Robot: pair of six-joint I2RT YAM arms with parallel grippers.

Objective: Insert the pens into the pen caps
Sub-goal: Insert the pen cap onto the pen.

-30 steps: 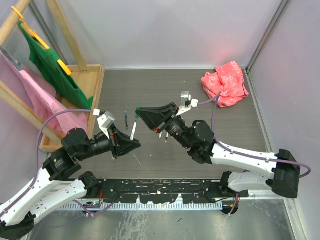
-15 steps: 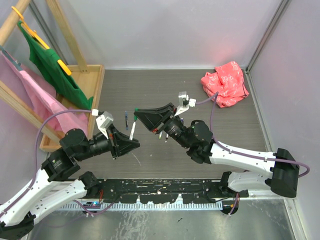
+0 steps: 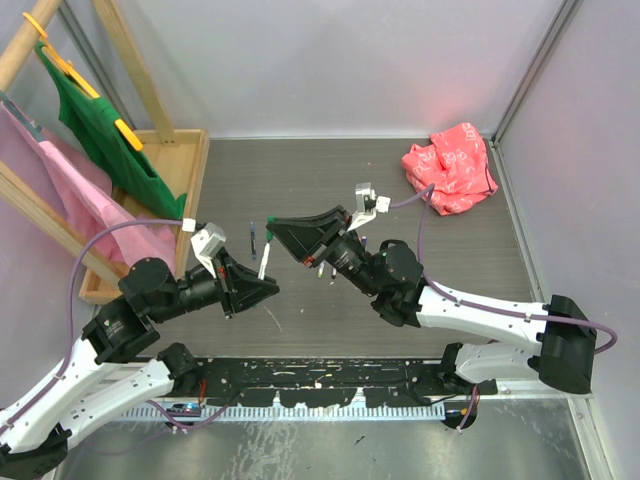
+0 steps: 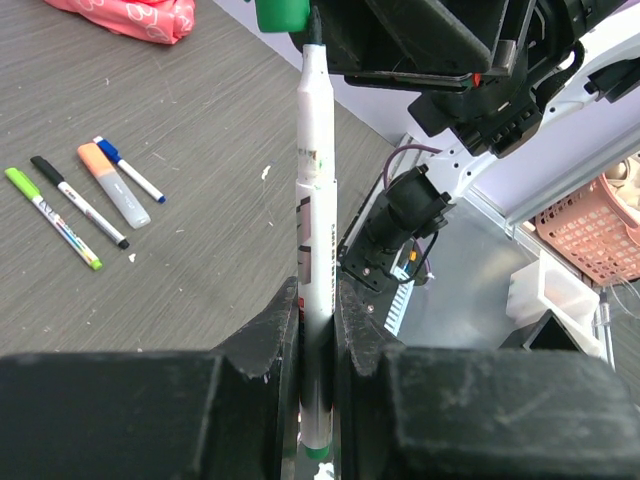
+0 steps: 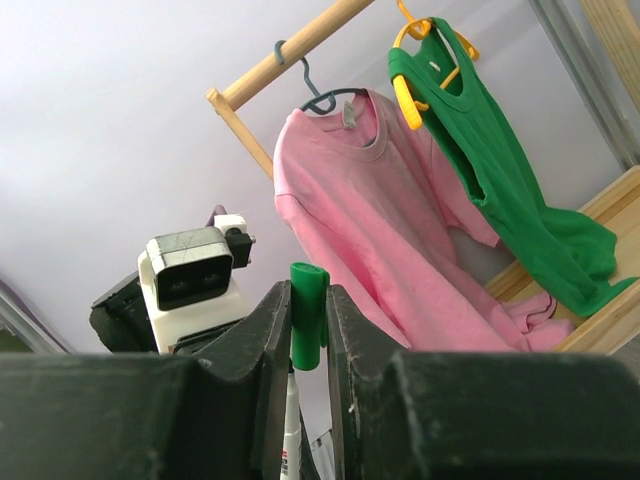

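My left gripper (image 4: 318, 322) is shut on a white pen (image 4: 314, 220) with a green end and holds it off the table, dark tip pointing at my right gripper. My right gripper (image 5: 307, 312) is shut on a green pen cap (image 5: 308, 312), open end toward the pen. The pen's tip (image 5: 294, 352) sits just at the cap's mouth, slightly to one side. In the top view the pen (image 3: 265, 258) runs from the left gripper (image 3: 268, 287) up to the cap (image 3: 271, 222). Several more pens lie on the table: green (image 4: 52, 218), black (image 4: 78, 201), orange (image 4: 112, 185), blue (image 4: 130, 169).
A blue pen (image 3: 253, 238) lies left of the grippers, and other pens (image 3: 326, 270) lie partly under the right arm. A red bag (image 3: 452, 165) sits at the back right. A wooden rack (image 3: 150, 95) with green and pink garments stands at the left.
The right gripper with the green cap has edged slightly left toward the pen tip. The left gripper has hardly moved.
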